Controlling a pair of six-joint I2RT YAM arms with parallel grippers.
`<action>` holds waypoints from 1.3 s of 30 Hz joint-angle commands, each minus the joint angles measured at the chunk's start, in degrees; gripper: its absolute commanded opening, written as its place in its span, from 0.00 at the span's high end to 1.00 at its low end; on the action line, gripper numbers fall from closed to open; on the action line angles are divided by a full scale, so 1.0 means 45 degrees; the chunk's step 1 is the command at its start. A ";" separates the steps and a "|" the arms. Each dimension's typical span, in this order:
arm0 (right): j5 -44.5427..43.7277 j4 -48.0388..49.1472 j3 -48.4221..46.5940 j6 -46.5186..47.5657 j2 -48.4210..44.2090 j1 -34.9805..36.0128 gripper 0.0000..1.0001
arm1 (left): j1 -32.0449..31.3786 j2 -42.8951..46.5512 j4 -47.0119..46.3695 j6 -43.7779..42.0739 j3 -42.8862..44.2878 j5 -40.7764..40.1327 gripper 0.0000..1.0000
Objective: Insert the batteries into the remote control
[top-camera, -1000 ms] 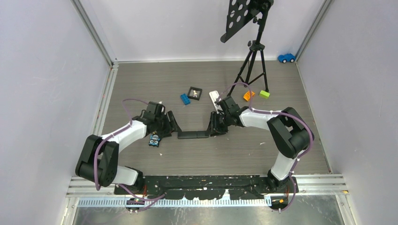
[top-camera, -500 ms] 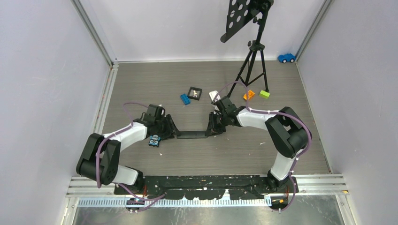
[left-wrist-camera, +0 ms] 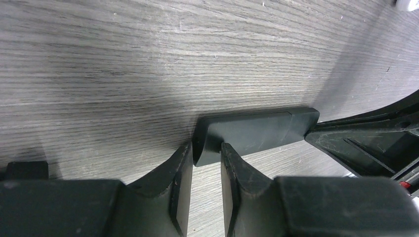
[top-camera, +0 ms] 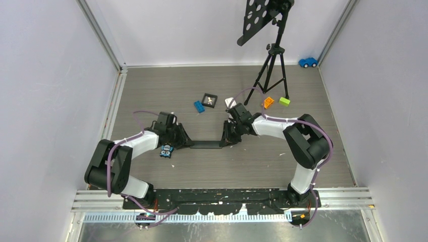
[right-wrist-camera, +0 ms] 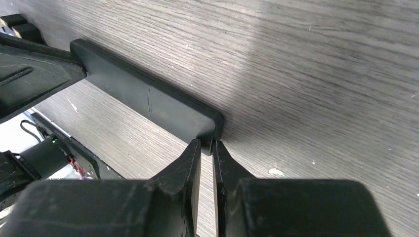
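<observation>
Blue brick (top-camera: 199, 106) and black frame (top-camera: 209, 99) lie just beyond remote (top-camera: 206, 144).

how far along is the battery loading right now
Done: nothing loaded that shows. A small blue and black toy lies on the table beside the left gripper. In hand: the left gripper and the right gripper each appear pinched on one end of the remote control. Left: opening the remote control and putting the batteries in.
</observation>
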State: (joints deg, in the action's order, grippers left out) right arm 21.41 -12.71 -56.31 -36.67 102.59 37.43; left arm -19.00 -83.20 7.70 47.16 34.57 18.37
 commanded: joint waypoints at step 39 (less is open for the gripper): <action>-0.2175 -0.0962 -0.3364 0.9604 0.1357 0.2734 0.19 | 0.0161 0.7343 0.7044 -0.2100 0.3687 -0.4142 0.01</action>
State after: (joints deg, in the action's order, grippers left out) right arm 10.87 -16.12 -67.64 2.42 105.78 48.88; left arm -18.37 -52.86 35.53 39.83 50.11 0.64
